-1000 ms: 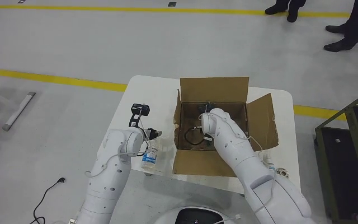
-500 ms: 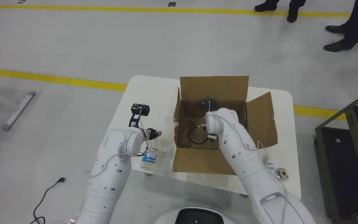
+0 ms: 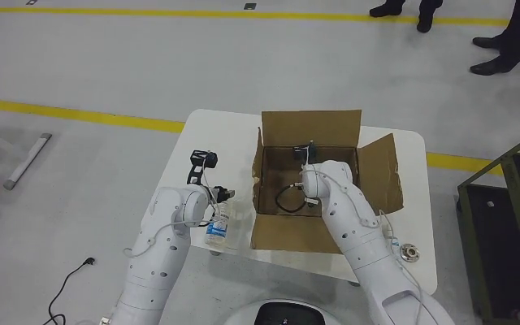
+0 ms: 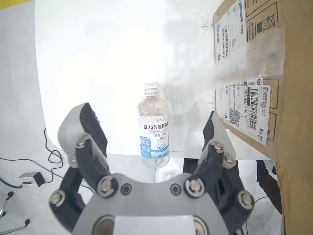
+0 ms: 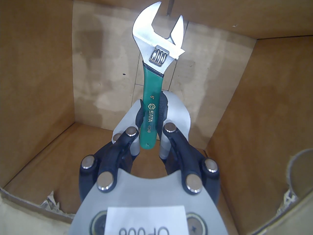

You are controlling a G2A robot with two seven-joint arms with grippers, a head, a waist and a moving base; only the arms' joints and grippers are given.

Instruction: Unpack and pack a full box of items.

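since a second ago the right arm has shifted nearer the right wall of the box, while the left arm and the bottle have kept their places. right gripper is clamped tight on the green handle of the wrench, low on the grip so the steel head points ahead, inside the box. left gripper hangs spread wide, holding nothing, above the bottle at the table edge beside the box, seemingly lined up for a grasp. the bottle carries a blue-and-white printed label, the box side has barcode stickers and handling symbols, and the wrench handle has white print.
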